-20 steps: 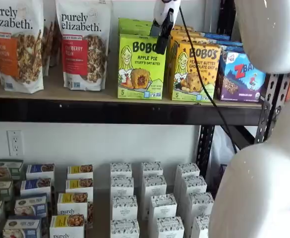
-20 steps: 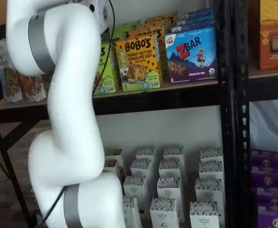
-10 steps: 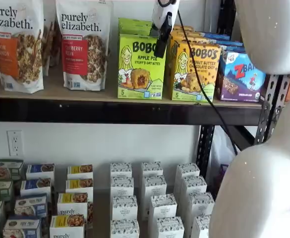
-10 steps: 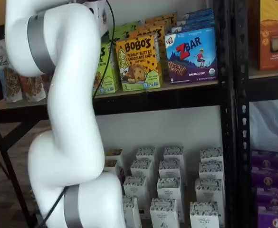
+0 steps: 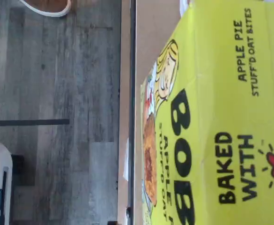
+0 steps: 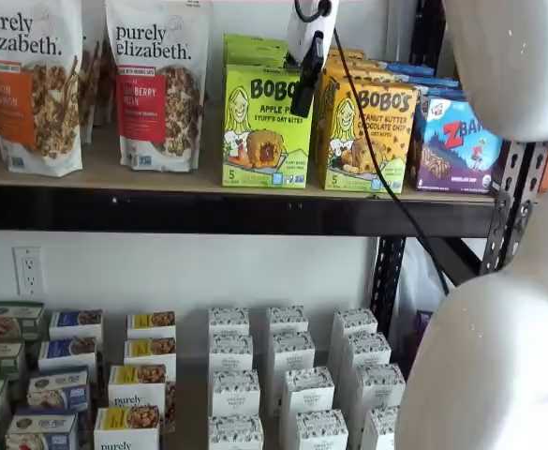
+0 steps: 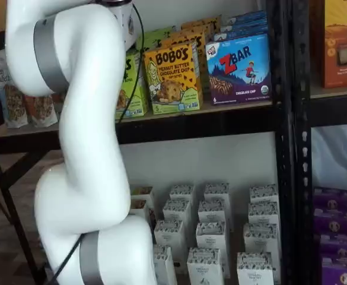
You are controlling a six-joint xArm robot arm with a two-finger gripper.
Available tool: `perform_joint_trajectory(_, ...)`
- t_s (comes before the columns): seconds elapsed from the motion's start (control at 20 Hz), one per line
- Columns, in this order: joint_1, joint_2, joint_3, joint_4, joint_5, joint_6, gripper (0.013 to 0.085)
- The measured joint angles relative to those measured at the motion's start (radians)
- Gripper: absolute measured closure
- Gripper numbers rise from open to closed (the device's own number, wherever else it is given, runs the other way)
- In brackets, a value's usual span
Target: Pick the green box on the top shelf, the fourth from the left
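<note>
The green box [image 6: 266, 127], a lime-green Bobo's Apple Pie carton, stands upright on the top shelf [image 6: 114, 171], a tan board with a black front beam. More green cartons stand behind it. My gripper [image 6: 302, 101] hangs from the view's top edge at the box's upper right corner. Only one black finger shows, side-on, so I cannot tell whether it is open. In the wrist view the green box [image 5: 221, 117] fills much of the picture, very close, with the shelf board [image 5: 155, 37] beside it. In a shelf view the box [image 7: 135, 83] is partly hidden behind my arm.
A yellow-orange Bobo's Peanut Butter box [image 6: 367, 131] stands against the green box's right side, then a ZBar box [image 6: 461, 141]. Purely Elizabeth bags [image 6: 156, 84] stand to its left. Small white boxes [image 6: 292, 375] fill the lower level. My white arm [image 6: 498, 328] and a cable [image 6: 377, 141] cross the front.
The gripper has shifted only slightly and stays at the green box's upper right corner. The box has not moved.
</note>
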Motion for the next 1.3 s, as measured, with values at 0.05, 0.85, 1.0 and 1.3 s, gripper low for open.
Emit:
perform_joint_trajectory(0.05,0.0,-0.002,0.004,0.001,-0.003,0.0,0.017)
perform_joint_trajectory(0.85,-0.003,-0.009,0.014,0.008,-0.019,-0.003,0.049)
perform_joint_trajectory(1.0,-0.004,-0.004,0.007,0.005,-0.01,-0.003,0.049)
perform_joint_trajectory(1.3,-0.004,-0.005,0.01,0.002,-0.013,-0.005,0.049)
